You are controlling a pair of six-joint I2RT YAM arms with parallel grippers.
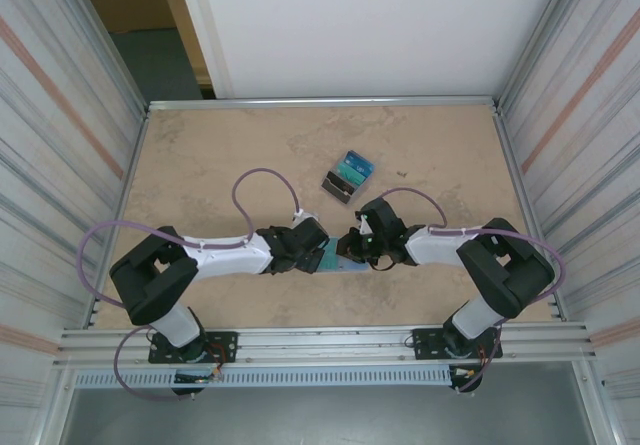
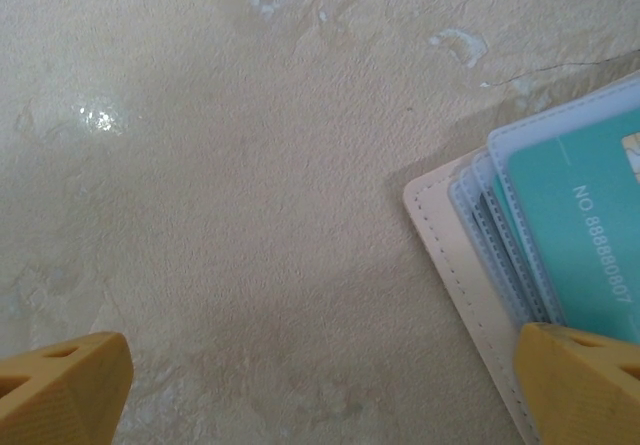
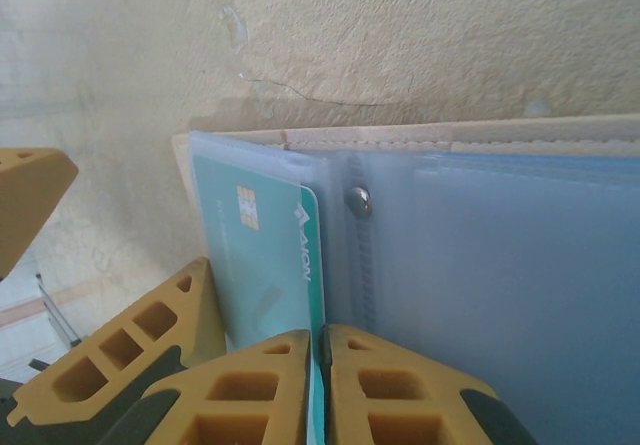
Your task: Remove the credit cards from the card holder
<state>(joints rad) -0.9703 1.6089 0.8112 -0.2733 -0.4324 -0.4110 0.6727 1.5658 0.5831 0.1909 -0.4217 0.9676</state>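
Card holder (image 3: 500,295) lies open on bench (image 2: 250,215) btw both sets of fingers; teal card (image 3: 265,255) in its end sleeve, edge clenched by R fingers (image 3: 240,395). L fingers (image 2: 580,390) released, spread wide, one tip over holder's corner. Card pile (image 1: 348,175) well beyond both.

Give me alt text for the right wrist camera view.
The right gripper pinches the edge of a teal credit card tucked in the open card holder, whose pale blue sleeves lie on a beige table.

We saw a teal, white-numbered credit card (image 2: 580,235). The card holder (image 2: 440,250) was tan with pale blue sleeves.
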